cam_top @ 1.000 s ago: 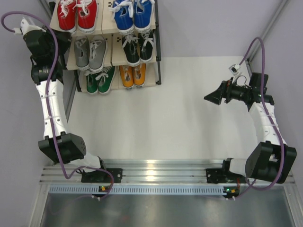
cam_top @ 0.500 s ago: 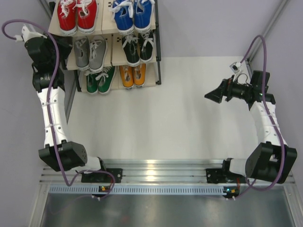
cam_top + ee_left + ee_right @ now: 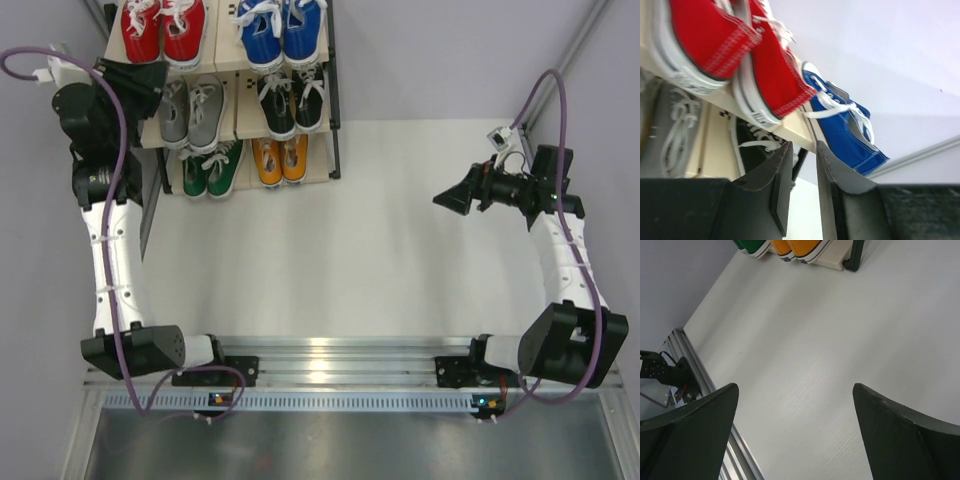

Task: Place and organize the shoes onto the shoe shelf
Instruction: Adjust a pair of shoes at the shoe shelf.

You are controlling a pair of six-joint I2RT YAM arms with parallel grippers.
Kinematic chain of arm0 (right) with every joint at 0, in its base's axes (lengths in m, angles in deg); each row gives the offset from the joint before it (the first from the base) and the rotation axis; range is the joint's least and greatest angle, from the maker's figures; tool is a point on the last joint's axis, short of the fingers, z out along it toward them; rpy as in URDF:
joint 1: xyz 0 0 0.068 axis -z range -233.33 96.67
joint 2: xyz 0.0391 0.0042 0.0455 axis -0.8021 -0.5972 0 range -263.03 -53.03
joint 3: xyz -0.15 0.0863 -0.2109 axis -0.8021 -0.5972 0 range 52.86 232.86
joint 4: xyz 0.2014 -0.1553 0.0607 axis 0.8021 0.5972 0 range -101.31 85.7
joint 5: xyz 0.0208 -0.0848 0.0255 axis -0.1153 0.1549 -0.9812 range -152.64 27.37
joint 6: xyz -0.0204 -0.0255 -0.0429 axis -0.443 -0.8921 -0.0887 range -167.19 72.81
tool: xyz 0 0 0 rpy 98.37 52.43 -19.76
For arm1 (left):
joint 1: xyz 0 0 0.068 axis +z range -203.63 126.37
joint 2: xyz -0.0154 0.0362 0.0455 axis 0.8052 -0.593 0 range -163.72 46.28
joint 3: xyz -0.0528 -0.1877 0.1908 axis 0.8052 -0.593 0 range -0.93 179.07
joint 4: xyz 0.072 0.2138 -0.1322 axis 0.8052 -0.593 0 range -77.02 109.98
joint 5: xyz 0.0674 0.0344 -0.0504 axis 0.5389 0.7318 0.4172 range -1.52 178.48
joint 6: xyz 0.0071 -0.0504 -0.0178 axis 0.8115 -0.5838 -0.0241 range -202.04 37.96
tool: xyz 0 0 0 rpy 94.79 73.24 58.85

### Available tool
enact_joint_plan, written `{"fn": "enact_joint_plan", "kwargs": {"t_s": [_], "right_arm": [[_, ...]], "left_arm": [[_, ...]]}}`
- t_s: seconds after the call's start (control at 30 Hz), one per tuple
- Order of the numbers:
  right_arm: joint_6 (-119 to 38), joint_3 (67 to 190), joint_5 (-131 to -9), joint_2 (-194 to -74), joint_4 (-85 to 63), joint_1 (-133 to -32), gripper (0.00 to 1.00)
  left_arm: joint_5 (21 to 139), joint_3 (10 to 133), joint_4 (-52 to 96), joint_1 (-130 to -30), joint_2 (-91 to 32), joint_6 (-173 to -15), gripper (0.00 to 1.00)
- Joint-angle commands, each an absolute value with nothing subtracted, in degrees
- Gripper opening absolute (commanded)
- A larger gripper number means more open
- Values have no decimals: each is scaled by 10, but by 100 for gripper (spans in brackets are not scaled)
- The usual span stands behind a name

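Observation:
The shoe shelf (image 3: 237, 105) stands at the far left with six pairs on it. The red pair (image 3: 160, 30) and blue pair (image 3: 278, 30) are on top. The grey pair (image 3: 190, 110) and black pair (image 3: 292, 103) are in the middle. The green pair (image 3: 213, 168) and orange pair (image 3: 280, 158) are at the bottom. My left gripper (image 3: 140, 75) hangs at the shelf's left side, empty, its jaws nearly together. Its wrist view shows that gripper (image 3: 804, 144) below red (image 3: 705, 35) and blue (image 3: 850, 130) shoes. My right gripper (image 3: 452, 197) is open and empty over the table (image 3: 795, 387).
White table surface (image 3: 330, 260) spreads between the shelf and the right arm. A metal rail (image 3: 340, 352) runs along the near edge. Grey walls close in the left, back and right. The right wrist view shows the orange heels (image 3: 800, 246) and a shelf foot (image 3: 852, 255).
My left arm has turned its gripper rightward, so it now shows against the shelf's left side. The right arm has barely moved. The shoes have not moved.

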State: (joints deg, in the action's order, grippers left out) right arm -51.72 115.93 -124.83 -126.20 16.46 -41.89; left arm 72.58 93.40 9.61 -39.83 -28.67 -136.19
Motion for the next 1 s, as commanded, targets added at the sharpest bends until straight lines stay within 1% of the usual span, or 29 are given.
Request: {"fn": "enact_joint_plan", "kwargs": {"t_s": [0.0,0.13,0.3,0.57,0.97], "right_arm": [[-533,1195,-1257,-1256,162,-416,97],[-540,1191,-1255,-1247,173,-416,97],[-541,1177,-1250,-1232,175,-416,97],[-526,1175,-1249,-1233,159,-416,97],[-524,1176,-1250,-1233,156,-416,97]], "left_arm": [[739,981,137,-440,-317,-1379,31],[798,1015,142,-469,-354,-1391,31],[851,1018,141,-473,-369,-1401,31],[864,1002,137,-473,-363,-1402,32],[865,1011,116,-473,-375,-1407,39]]}}
